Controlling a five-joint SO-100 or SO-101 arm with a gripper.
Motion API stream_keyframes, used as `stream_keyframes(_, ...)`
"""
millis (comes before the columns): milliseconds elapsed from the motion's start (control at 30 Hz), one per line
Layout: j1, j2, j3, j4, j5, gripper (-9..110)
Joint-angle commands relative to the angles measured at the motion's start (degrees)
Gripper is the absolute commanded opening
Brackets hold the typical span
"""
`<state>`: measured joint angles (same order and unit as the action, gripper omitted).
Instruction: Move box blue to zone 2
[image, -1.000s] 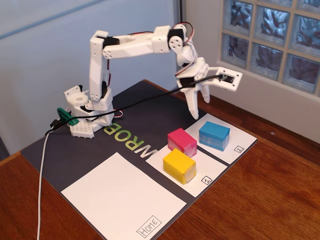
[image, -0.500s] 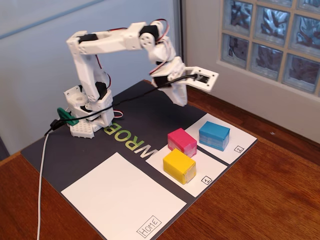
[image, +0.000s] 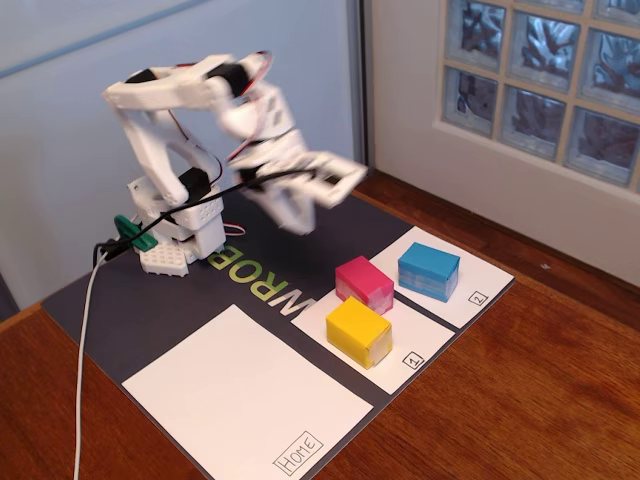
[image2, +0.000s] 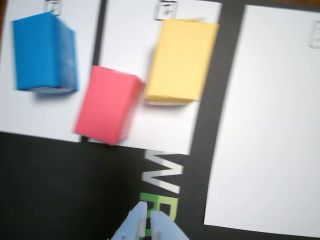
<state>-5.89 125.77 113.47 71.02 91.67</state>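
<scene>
In the wrist view the gripper (image2: 149, 220) holds nothing, its fingertips nearly together with a thin gap. The box blue (image2: 44, 52) lies ahead and well to the left of it, long axis running away from the gripper. It already rests on zone 2 (image: 478, 278), which suggests the task is largely done.

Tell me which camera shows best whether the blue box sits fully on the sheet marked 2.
The fixed view. There the blue box sits wholly on zone 2, white paper visible on every side and the "2" label readable. The wrist view shows the box blurred near the left edge, on white paper, but the sheet is cropped and its label unreadable.
</scene>
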Motion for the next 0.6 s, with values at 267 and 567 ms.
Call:
stream_keyframes(267,13.10,19.86,24.96,-1.41,-3.96,0)
stream_keyframes(567,15.29,37.71,42.28,-0.79,-7.21,0)
